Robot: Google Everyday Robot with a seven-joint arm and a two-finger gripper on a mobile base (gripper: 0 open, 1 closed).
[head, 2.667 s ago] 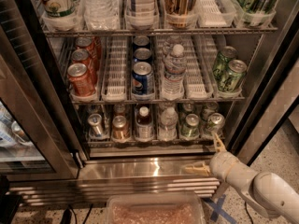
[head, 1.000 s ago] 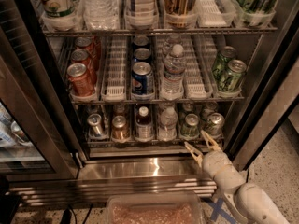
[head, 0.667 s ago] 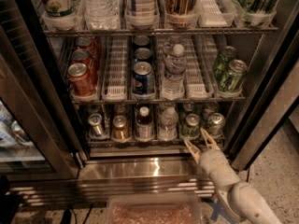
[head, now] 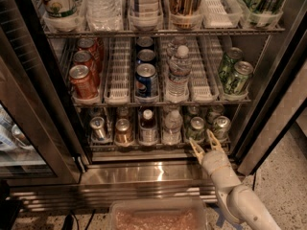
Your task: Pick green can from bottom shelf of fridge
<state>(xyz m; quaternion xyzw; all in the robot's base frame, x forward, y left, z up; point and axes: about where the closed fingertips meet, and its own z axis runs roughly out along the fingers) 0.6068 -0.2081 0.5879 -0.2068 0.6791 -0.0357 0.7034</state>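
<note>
As the hand [head: 205, 145] hovers released just before the green can [head: 196, 129], drifting right could catch the neighbouring grey can [head: 221, 127] instead.

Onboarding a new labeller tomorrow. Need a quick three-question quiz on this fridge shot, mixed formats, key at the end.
1. True or false: the end effector is shut on the green can.
2. Which rack of the fridge is the end effector level with? A. top rack B. middle rack C. bottom shelf
3. Fill in: on the bottom shelf, the lane just left of the green can in the picture holds a clear ____.

Key
1. False: it is open, holds nothing and sits just in front of the can.
2. C
3. water bottle
</note>
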